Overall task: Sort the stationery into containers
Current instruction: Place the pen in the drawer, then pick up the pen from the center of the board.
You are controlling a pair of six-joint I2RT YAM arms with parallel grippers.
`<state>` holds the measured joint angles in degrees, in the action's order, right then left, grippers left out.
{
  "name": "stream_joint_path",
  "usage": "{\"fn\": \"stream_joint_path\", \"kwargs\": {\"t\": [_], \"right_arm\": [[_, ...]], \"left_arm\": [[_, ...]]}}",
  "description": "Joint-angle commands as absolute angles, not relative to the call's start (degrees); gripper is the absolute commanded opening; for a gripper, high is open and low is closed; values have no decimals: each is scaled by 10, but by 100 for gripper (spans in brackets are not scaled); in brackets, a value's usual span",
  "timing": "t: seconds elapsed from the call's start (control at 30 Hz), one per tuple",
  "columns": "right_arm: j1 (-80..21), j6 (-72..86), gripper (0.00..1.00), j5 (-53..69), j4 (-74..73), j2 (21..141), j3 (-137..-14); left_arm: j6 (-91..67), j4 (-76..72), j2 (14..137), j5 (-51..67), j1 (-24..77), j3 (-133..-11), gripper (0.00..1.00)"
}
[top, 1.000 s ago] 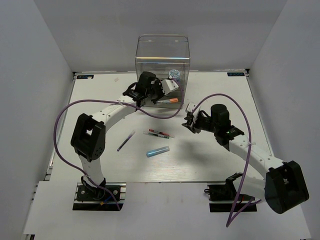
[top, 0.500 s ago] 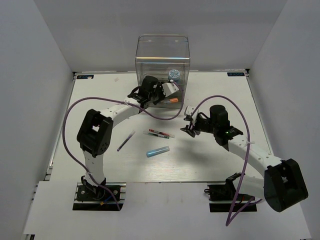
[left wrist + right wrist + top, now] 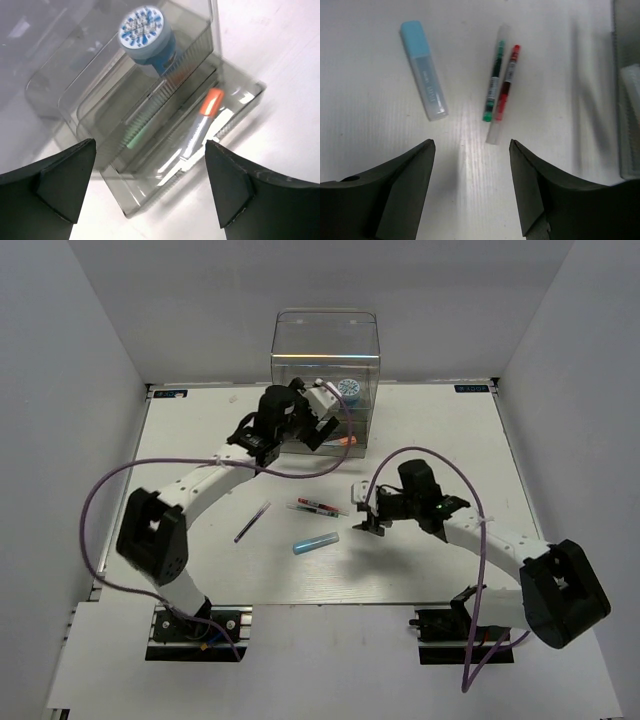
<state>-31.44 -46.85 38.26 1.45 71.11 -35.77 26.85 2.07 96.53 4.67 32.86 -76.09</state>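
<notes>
1. Lowest of the loose items in the overhead view, just below centre, the light blue marker (image 3: 315,542) lies flat on the white table (image 3: 450,440). It is a stubby, translucent barrel with an opaque cap, not yet sorted.
2. Just right of it hangs the right gripper (image 3: 470,195), fingers spread with nothing between them. Its wrist view shows the marker at upper left and two pens at top centre, so I judge it is lining up a pick.
3. The green pen (image 3: 493,82) and red pen (image 3: 506,82) lie side by side, slim and clear-bodied. Round barrels like these will likely roll if nudged.
4. Left of centre in the overhead view, the dark thin pen (image 3: 252,522) lies alone, slanted.
5. Farther back, the left gripper (image 3: 150,185) is spread and empty, facing the organiser's open bottom drawer.
6. The organiser (image 3: 75,100) is smoky, hard, clear plastic with stepped drawers.
   - The orange-tipped marker (image 3: 202,122) rests in the lowest drawer, centre right.
   - A blurred green shape (image 3: 135,137) sits one tier up.
   - The blue-white lidded tub sits in an upper tier at top centre.
</notes>
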Motion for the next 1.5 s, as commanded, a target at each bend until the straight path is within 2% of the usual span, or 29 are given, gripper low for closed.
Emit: {"fn": "stream_joint_path", "kwargs": {"t": [0.0,0.13,0.43,0.57,0.73,0.77,0.83,0.87,0.9,1.03,1.2,1.33,1.47], "right_arm": [[-356,-571,67,392,-46,749,-370],[-408,-620,67,363,-111,821,-418],[-475,-601,67,309,-114,939,-502],[-489,-598,69,295,-128,969,-532],[-496,-604,66,295,-154,1012,-568],[-497,-608,63,297,-173,1024,-574],[-497,-616,47,306,-203,1044,-594],[-498,-629,39,309,-214,1049,-599],[-497,-631,24,320,-234,1053,-604],[-498,-637,5,319,-272,1058,-608],[-486,-564,0,261,-227,977,-632],[-467,-530,0,116,-124,931,-651],[-447,-526,0,26,-57,913,-653]], "left_arm": [[117,75,879,39,323,-744,100],[-8,188,816,-42,316,-703,100],[-104,248,596,-164,316,-485,100],[-133,248,539,-198,316,-407,100],[-148,263,520,-237,316,-399,100],[-148,263,520,-237,316,-399,100],[-148,263,513,-237,316,-399,100],[-142,263,513,-237,316,-399,100],[-142,263,508,-237,316,-399,100],[-128,258,508,-210,316,-394,100],[-116,258,528,-173,316,-394,100],[-116,252,535,-158,316,-394,98],[-116,252,541,-147,316,-394,97]]}}
